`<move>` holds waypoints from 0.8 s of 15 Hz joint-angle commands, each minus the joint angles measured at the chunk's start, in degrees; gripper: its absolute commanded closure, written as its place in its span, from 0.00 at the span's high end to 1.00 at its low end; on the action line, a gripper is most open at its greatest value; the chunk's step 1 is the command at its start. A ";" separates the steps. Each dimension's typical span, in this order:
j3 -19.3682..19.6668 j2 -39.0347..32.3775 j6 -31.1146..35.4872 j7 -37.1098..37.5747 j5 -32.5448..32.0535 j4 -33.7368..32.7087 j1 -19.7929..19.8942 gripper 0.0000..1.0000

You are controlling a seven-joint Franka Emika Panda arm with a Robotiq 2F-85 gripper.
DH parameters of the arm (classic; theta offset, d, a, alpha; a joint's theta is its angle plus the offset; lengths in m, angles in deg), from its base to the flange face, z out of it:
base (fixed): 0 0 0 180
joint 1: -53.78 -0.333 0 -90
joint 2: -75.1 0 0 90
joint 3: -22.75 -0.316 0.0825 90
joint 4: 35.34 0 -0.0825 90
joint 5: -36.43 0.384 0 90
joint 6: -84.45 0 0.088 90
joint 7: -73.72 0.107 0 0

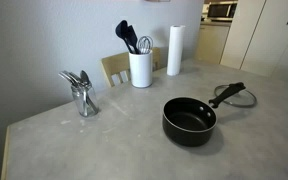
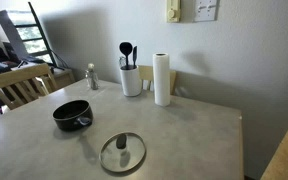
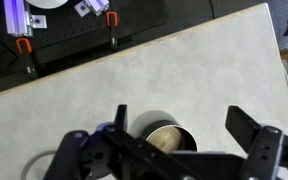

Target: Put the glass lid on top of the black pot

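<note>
On the table (image 1: 74, 150) the glass lid (image 2: 122, 153) lies flat near the black pot (image 2: 71, 115), by its handle end. The gripper (image 3: 176, 125) has its jaws spread wide and empty. The lid's wider than its handle, so I'd guess an off-centre pinch lets the lid tilt or slip.

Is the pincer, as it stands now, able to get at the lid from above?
Probably yes. The lid lies flat on the table, handle up, with nothing over it; the pot sits apart. The pincer is open, but the wrist view shows only part of the lid.
</note>
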 commanded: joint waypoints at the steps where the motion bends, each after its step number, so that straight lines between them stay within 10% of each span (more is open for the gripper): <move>1: -0.93 -0.01 -0.28 -0.46 0.41 -0.15 1.21 1.00; 12: 11.66 -4.77 -8.80 -33.23 -21.99 -1.11 4.96 1.00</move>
